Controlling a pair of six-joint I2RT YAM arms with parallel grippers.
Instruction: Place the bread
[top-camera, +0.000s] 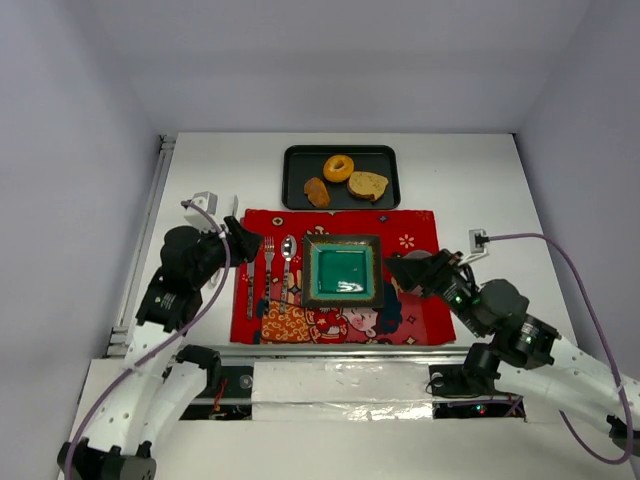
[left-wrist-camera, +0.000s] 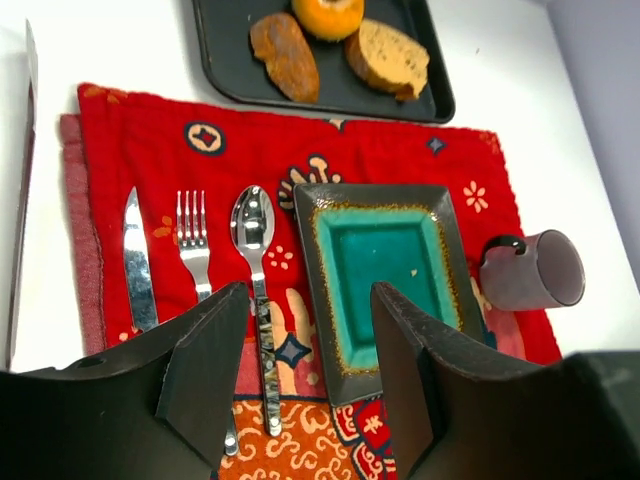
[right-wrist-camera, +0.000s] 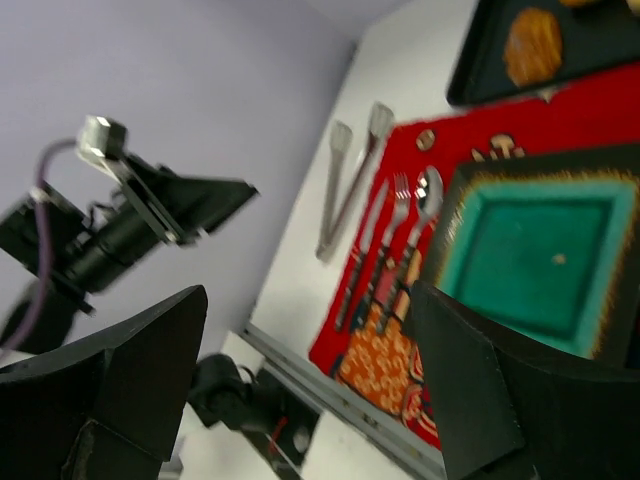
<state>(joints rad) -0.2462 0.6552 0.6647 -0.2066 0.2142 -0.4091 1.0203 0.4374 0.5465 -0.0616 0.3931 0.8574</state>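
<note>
**Bread (top-camera: 330, 168) sits on the tray, both pincers empty**

Nothing has been picked up, so the step in hand looks like a first reach for one piece.

At centre left of the overhead view, the left pincer (top-camera: 250, 243) hovers over the left edge of the red placemat (top-camera: 410, 300). Its jaws are partly apart with nothing between them. Below it the knife (top-camera: 250, 275), fork (top-camera: 268, 265) and spoon (top-camera: 287, 255) lie side by side, so a low sweep from here could knock them out of line. Rising before travelling would be wiser.

At top centre, the black tray (top-camera: 292, 175) lies on the table just beyond the placemat. It carries all three pieces: a doughnut (left-wrist-camera: 328, 15), a roll (left-wrist-camera: 285, 55) and a slice of toast (left-wrist-camera: 388, 58). They lie close together, the toast nearly touching the doughnut. The roll on the left has the freest outer side, so it seems the easiest to take first. Coming straight down clears the tray's raised rim.

The green plate (top-camera: 341, 271) at the middle of the placemat is bare and looks the likely landing spot. Its dark raised border means a piece should be let go over the centre.

In the left wrist view a cup (left-wrist-camera: 530, 270) stands upright at the placemat's right edge. The right pincer (top-camera: 400, 268) hangs close by with its jaws wide and empty. The table around the placemat is mostly open, and walls close in on the left and right.
</note>
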